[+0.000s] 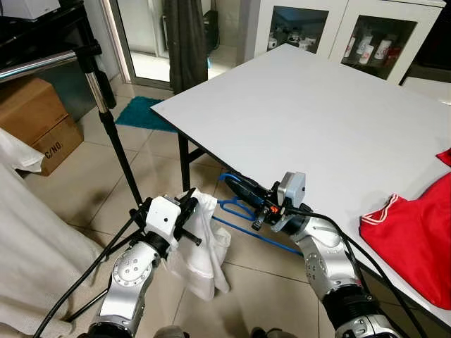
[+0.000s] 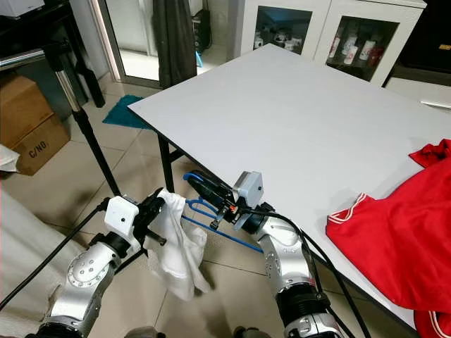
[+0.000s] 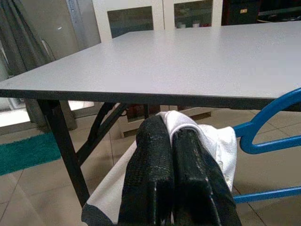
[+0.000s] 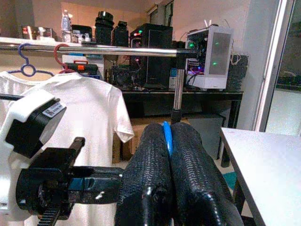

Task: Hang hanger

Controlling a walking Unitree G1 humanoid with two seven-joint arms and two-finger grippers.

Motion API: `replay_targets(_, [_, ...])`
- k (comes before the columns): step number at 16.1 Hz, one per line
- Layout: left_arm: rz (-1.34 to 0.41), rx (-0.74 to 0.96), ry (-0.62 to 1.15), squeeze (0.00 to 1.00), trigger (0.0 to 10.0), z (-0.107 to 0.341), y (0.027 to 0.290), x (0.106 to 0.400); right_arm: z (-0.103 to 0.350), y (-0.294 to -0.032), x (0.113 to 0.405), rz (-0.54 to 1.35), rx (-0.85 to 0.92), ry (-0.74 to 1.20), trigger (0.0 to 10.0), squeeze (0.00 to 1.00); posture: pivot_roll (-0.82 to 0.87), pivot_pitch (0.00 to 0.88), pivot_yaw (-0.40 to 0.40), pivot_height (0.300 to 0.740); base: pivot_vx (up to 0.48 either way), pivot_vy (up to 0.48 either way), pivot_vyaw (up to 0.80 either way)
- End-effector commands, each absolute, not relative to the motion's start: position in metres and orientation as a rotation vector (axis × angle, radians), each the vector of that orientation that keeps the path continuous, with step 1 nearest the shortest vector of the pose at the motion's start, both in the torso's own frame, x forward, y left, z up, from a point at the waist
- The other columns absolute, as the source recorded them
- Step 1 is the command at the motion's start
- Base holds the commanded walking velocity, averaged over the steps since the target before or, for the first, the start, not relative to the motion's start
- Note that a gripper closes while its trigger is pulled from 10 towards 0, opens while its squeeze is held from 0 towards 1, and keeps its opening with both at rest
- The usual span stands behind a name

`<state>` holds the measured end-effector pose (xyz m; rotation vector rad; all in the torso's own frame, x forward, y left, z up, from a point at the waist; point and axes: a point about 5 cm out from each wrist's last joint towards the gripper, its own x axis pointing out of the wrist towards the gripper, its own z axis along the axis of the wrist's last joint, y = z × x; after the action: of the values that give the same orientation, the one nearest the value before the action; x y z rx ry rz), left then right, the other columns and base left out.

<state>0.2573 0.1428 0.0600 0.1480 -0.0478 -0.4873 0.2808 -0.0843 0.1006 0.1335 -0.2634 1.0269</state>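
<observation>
The blue hanger (image 1: 243, 211) is hanging in the air just off the near edge of the bench (image 1: 310, 120), below its top and above the tiled floor (image 1: 91, 183); a white garment (image 1: 201, 246) is drooping from its left end, so the dressing of the hanger is looking partly done at best, with most of the cloth bunched to one side; I cannot tell whether the hanger is sitting inside the neck of the garment.

The hanging itself is not yet done; in the right wrist view the clothes rail (image 4: 94, 49) is standing well apart from the hanger, already carrying a white T-shirt (image 4: 89, 113) on a hanger of its own, and its stand (image 1: 109, 120) is rising to the robot's left; by my judgement the robot is needing to turn toward that rail, lift the hook over it and let go.

The right gripper (image 1: 243, 189) is reaching left along the bench edge with its fingers (image 4: 188, 174) pressed together on the blue wire of the hanger; the left gripper (image 1: 192, 208) is sitting just beside it, its fingers (image 3: 155, 174) pinched tight on a fold of the white garment.

A red garment (image 1: 416, 239) is lying on the bench to the right; cardboard boxes (image 1: 39, 123) are standing on the floor at far left.
</observation>
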Motion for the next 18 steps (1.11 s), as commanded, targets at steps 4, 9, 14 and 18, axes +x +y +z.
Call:
replay_targets(4, [-0.515, 0.184, -0.064, 0.0, 10.0, 0.062, 0.139, 0.258, 0.103, -0.084, 0.281, 1.034, 0.117, -0.282, 10.0, 0.0, 0.08, 0.0, 0.004, 0.74, 0.0, 0.0, 0.0])
replay_targets(9, [-0.619, 0.326, -0.056, 0.0, 10.0, 0.064, 0.141, 0.257, 0.109, -0.081, 0.281, 1.065, 0.079, -0.315, 10.0, 0.0, 0.08, 0.0, 0.007, 0.74, 0.0, 0.0, 0.0])
replay_targets(14, [-0.7, 0.461, -0.046, 0.0, 10.0, 0.077, 0.16, 0.263, 0.118, -0.077, 0.282, 1.114, 0.059, -0.353, 10.0, 0.0, 0.09, 0.0, 0.009, 0.74, 0.0, 0.0, 0.0])
replay_targets(18, [-0.693, 0.454, -0.127, 0.0, 10.0, 0.1, 0.16, 0.272, 0.119, -0.078, 0.29, 1.083, 0.208, -0.315, 10.0, 0.0, 0.08, 0.0, 0.012, 0.74, 0.0, 0.0, 0.0])
